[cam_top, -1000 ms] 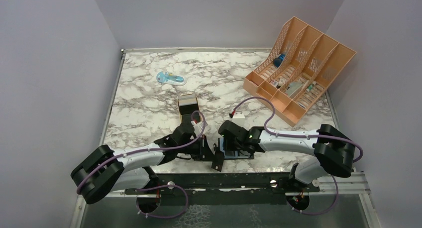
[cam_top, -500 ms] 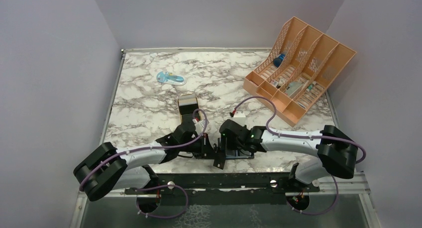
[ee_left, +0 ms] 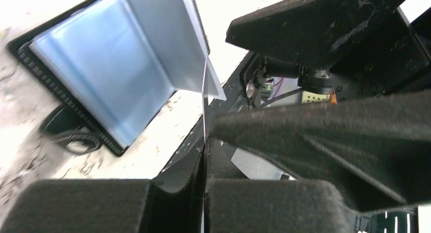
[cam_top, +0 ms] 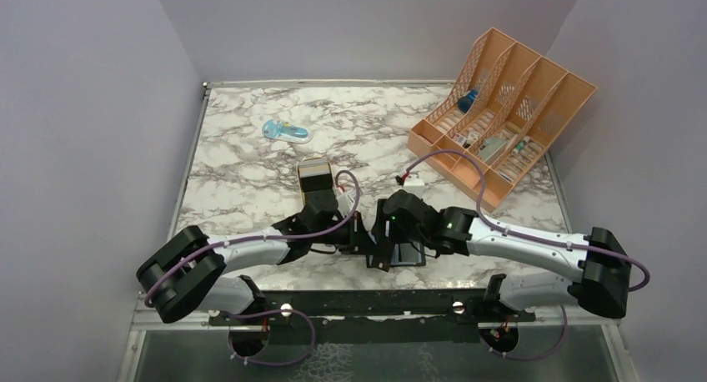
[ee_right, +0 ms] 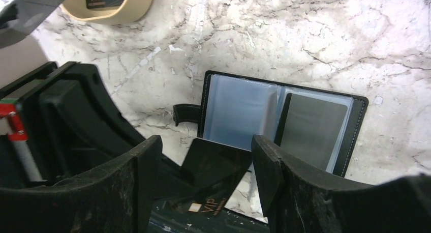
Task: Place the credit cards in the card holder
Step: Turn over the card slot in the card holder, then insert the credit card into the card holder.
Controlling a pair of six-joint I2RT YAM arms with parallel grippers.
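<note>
The card holder [ee_right: 239, 111] lies open on the marble near the front edge, with blue-grey sleeves and a grey card in its right side; it also shows in the top view [cam_top: 410, 255] and the left wrist view [ee_left: 101, 65]. My left gripper [ee_left: 204, 151] is shut on a thin credit card [ee_left: 204, 100] seen edge-on, just beside the holder. In the right wrist view that card [ee_right: 218, 174] is dark with gold VIP lettering. My right gripper [ee_right: 206, 144] is open, its fingers either side of this card without touching it. In the top view both grippers, left [cam_top: 354, 236] and right [cam_top: 392, 242], meet at the holder.
The gold tin [cam_top: 315, 178] with a VIP card inside stands behind the grippers and shows in the right wrist view [ee_right: 109, 1]. A blue object [cam_top: 286, 132] lies far left. An orange file rack [cam_top: 500, 115] stands at the back right. The table's front edge is close.
My left gripper has carried the card to the right, up to the holder. My right gripper has risen over the holder, now straddling the card.
</note>
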